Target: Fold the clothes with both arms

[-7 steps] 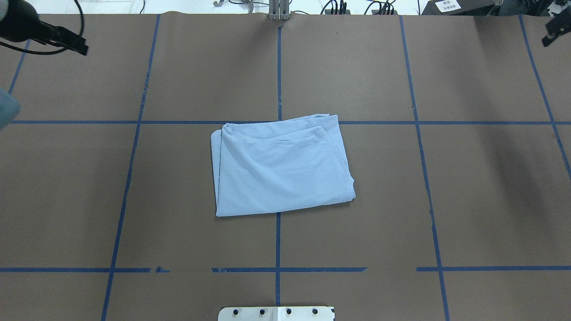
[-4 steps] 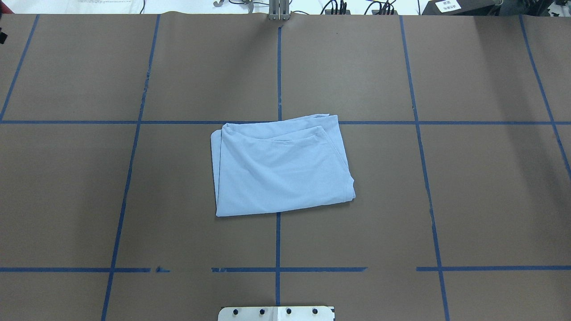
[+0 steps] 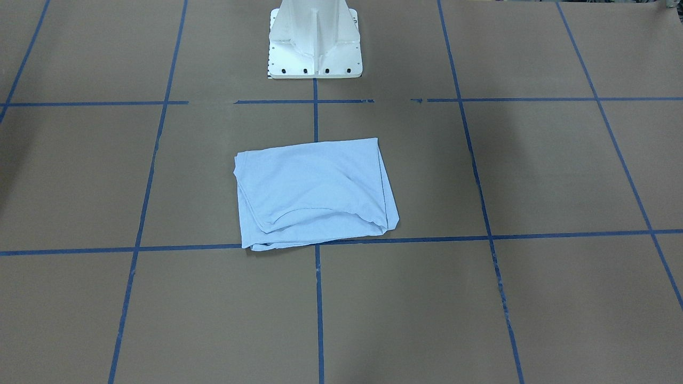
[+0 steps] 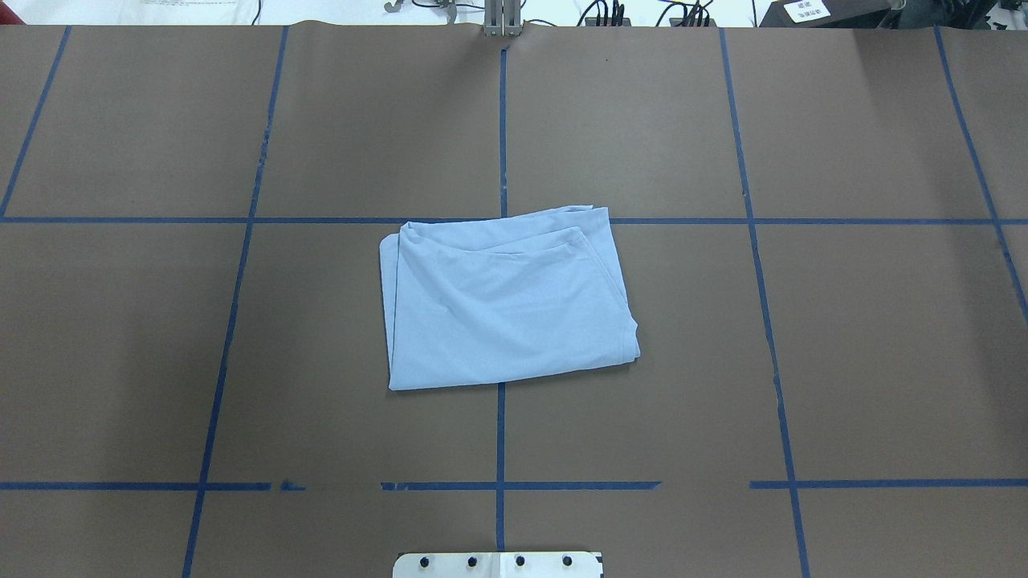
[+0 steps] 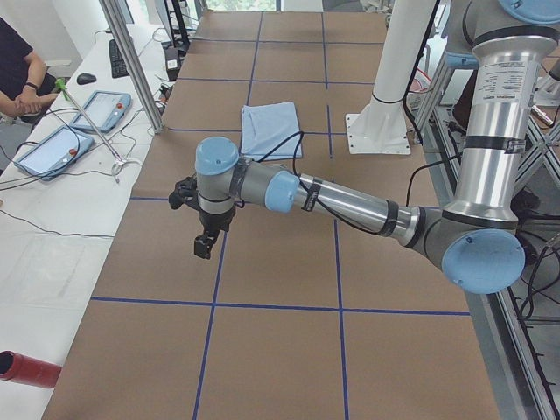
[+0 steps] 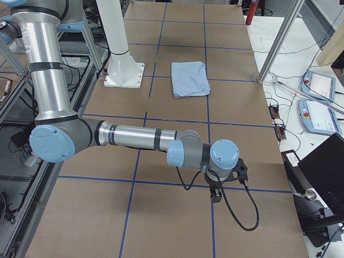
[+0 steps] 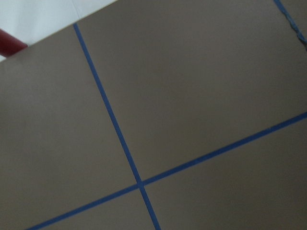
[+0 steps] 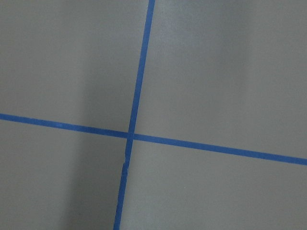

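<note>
The clothes are one pale light-blue T-shirt [image 4: 506, 301], folded into a rough rectangle and lying flat at the table's middle, also in the front-facing view [image 3: 315, 192] and both side views [image 5: 269, 128] [image 6: 190, 78]. Neither arm touches it. The left gripper [image 5: 203, 247] hangs over bare table far toward the table's left end, fingers pointing down. The right gripper [image 6: 216, 196] hangs likewise near the right end. Whether either is open or shut I cannot tell. Both wrist views show brown table and blue tape, the left one also a bit of white bench and a red object.
The white pedestal base [image 3: 315, 48] stands at the robot's edge of the table. A blue tape grid [image 4: 502, 120] marks the brown surface. A seated person [image 5: 17, 70], tablets [image 5: 101, 109] and cables lie on a white side bench. A red cylinder [image 5: 26, 367] lies near there.
A second ago the left and right grippers showed at the overhead view's upper corners. Both have since moved outward, out of that view. The T-shirt has not moved.
</note>
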